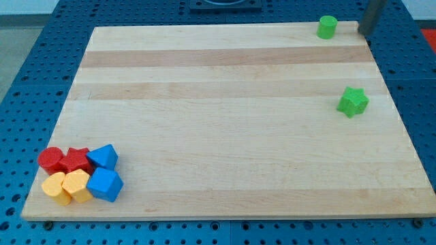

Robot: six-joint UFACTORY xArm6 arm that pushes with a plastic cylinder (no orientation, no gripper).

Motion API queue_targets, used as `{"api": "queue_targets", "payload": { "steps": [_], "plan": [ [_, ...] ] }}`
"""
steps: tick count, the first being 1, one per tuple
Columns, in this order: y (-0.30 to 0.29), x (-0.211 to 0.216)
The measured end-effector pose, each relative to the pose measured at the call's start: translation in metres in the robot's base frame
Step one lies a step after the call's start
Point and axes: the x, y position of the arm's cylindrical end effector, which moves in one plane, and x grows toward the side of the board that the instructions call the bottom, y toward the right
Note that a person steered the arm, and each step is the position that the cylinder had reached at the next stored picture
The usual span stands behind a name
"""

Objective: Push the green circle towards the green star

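Green circle (327, 26): upright cylinder, round, no long axis or heading; stands at the board's (225, 136) top edge near the view's right corner. Bare wood lies below it. Green star (353, 101): below, near the right edge, well apart. My tip (362, 33): right of the circle, rod upright, no jaws. Red, yellow, blue blocks (80, 174): bottom-left cluster.

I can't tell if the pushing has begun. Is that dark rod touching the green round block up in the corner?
Apart. The camera view shows bare wood between my tip and the green circle; my tip sits to the circle's right, near the board's top right corner.
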Motion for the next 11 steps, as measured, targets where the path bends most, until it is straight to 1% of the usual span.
{"api": "queue_targets", "payload": {
  "steps": [1,2,3,4,6,8,9,11],
  "plan": [
    [-0.004,0.0],
    [-0.025,0.0],
    [-0.025,0.0],
    [-0.052,0.0],
    [-0.08,0.003],
    [-0.155,0.003],
    [-0.161,0.019],
    [-0.116,0.034]
  ]
}}
